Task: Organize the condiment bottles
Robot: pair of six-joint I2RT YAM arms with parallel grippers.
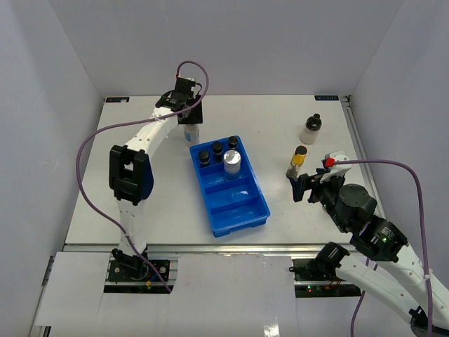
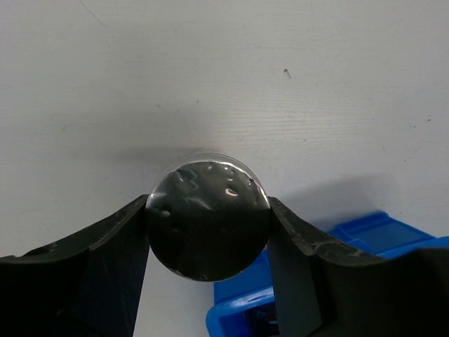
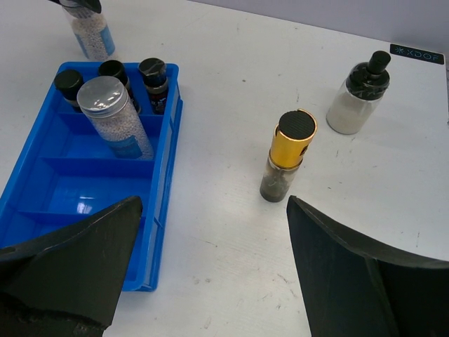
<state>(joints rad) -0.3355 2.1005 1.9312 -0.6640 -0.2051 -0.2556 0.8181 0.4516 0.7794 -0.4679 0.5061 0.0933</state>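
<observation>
My left gripper (image 1: 189, 118) is shut on a clear jar of white granules (image 1: 191, 133) just beyond the far left corner of the blue tray (image 1: 242, 210). In the left wrist view both fingers press the sides of its round lid (image 2: 208, 219). The tray's far compartment holds three dark black-capped jars (image 1: 217, 149), and the next one nearer holds a clear silver-lidded jar (image 1: 231, 163). A yellow dark-capped bottle (image 1: 298, 161) and a whitish black-capped bottle (image 1: 311, 129) stand on the table to the right of the tray. My right gripper (image 1: 303, 186) is open and empty, just in front of the yellow bottle (image 3: 287, 154).
The tray's two nearest compartments (image 3: 77, 186) hold nothing. The right wrist view also shows the whitish bottle (image 3: 358, 95), the silver-lidded jar (image 3: 112, 116) and the held jar (image 3: 91, 31). Grey walls close in the white table on three sides.
</observation>
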